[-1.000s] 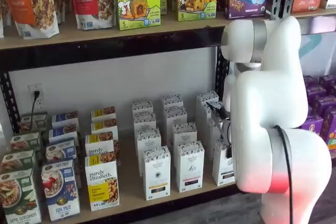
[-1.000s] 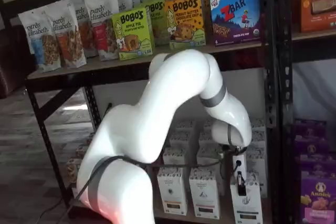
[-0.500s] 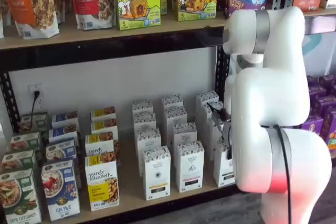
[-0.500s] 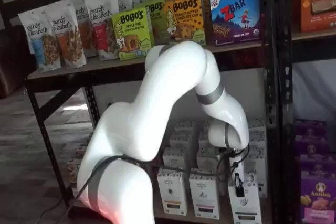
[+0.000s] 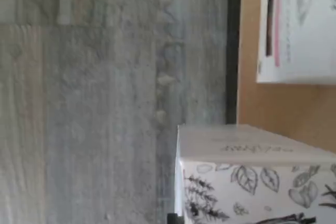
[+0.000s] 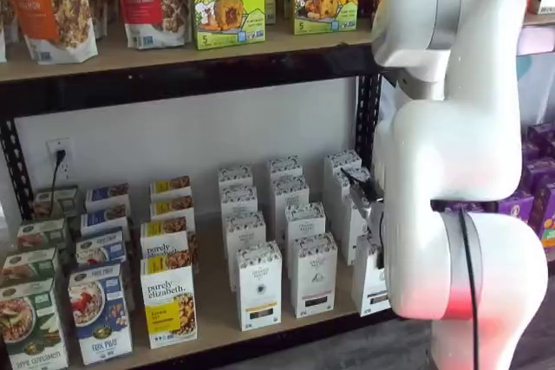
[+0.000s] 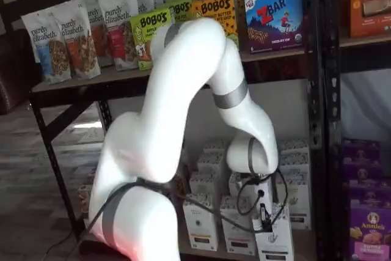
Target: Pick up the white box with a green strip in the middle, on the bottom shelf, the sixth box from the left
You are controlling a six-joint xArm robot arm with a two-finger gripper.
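Note:
The white box (image 7: 275, 242), a tall narrow carton with a leaf-patterned top, is held up at the right end of the front row, off the bottom shelf (image 6: 217, 322). In a shelf view it (image 6: 368, 283) is half hidden behind my arm. My gripper (image 7: 264, 217) is shut on its top, with a black finger down its side. In the other shelf view the gripper (image 6: 378, 233) shows only as dark fingers beside the arm. In the wrist view the box (image 5: 252, 182) reaches out past the shelf's front edge (image 5: 232, 51), over the floor.
More white cartons (image 6: 258, 285) stand in rows to the left, then yellow-labelled granola boxes (image 6: 167, 301). A black upright (image 7: 330, 120) stands just right of the box, with purple boxes (image 7: 369, 224) beyond. The upper shelf (image 6: 173, 49) lies overhead. My own arm (image 6: 451, 171) hides the shelf's right end.
My arm's elbow has risen and swung back. The gripper and the white box have shifted together a little forward, away from the upright, toward the shelf's front edge.

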